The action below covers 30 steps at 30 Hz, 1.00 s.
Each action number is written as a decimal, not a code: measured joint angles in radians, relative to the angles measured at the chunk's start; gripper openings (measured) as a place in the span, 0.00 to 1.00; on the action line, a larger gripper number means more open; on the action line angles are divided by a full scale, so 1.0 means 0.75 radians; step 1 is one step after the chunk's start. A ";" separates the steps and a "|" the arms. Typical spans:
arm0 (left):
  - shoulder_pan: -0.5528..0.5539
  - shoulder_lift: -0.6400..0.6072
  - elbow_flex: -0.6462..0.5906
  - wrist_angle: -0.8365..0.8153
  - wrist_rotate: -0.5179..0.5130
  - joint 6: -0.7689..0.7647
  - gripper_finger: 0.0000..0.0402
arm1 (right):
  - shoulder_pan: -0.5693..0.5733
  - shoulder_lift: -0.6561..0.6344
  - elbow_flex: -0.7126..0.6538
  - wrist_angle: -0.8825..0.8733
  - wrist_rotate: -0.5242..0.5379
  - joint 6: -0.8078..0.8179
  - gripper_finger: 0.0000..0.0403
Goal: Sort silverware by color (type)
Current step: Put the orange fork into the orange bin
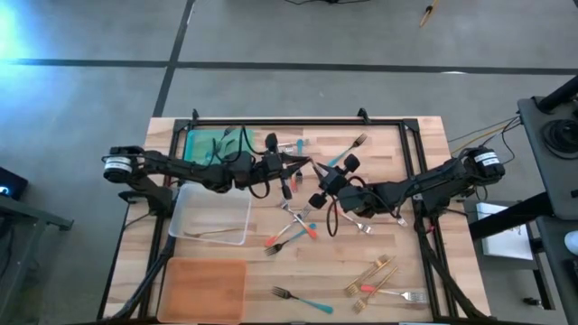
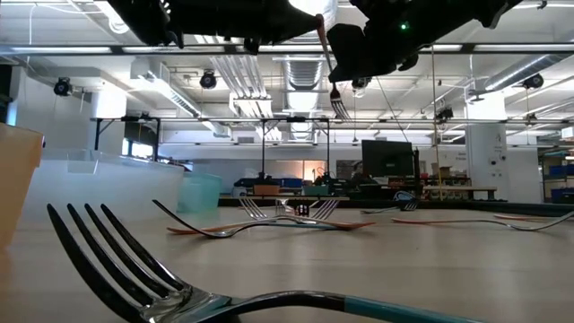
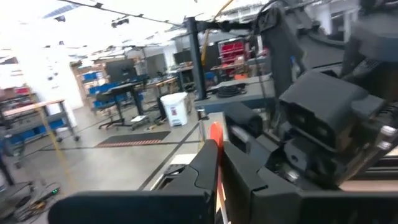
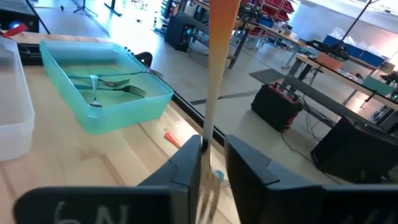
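Worktop (image 1: 397, 271) carries green tray (image 4: 106, 99) with forks in it, more loose forks (image 1: 293, 226) mid-board. Both arms meet above centre, probably a handover so the left arm can reach its trays. Left gripper (image 3: 217, 168) clamped on red-handled fork (image 4: 221, 37), upright in mid-air, tines down. Right gripper (image 4: 211, 162) narrowly parted around it. Contact hidden from above, tines blurred

A: Where are the arms at? Both reach in toward the middle from opposite sides, raised off the counter, wrists nearly meeting.

B: Yeah. Left tool (image 1: 291, 174) is clamped tight, its fingers (image 3: 205, 163) pinched together. Right tool (image 1: 322, 183) sits just beside it, fingers (image 4: 189, 163) standing slightly apart.
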<state>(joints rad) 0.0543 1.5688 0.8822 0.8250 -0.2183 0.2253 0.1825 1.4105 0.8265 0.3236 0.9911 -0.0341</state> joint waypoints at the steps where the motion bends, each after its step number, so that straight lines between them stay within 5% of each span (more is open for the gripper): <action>1: 0.004 -0.008 0.000 -0.020 -0.012 0.005 0.00 | 0.000 0.000 0.000 -0.002 -0.002 0.000 0.18; 9: 0.024 -0.087 -0.001 -0.263 -0.159 0.102 0.00 | 0.000 0.000 0.000 -0.023 -0.004 -0.002 0.27; 13: 0.024 -0.209 0.000 -0.649 -0.314 0.114 0.00 | 0.000 0.000 0.000 -0.078 -0.005 0.012 0.28; 23: -0.080 -0.667 -0.001 -1.612 -0.340 -0.373 0.00 | -0.009 -0.001 0.000 -0.117 -0.004 0.012 0.28; 30: -0.255 -0.917 -0.001 -1.887 -0.335 -0.646 0.00 | -0.009 -0.001 0.000 -0.119 -0.004 0.011 0.28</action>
<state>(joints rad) -0.1371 0.8810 0.8818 -0.5906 -0.4695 -0.2593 0.1761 1.4101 0.8265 0.2344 0.9878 -0.0257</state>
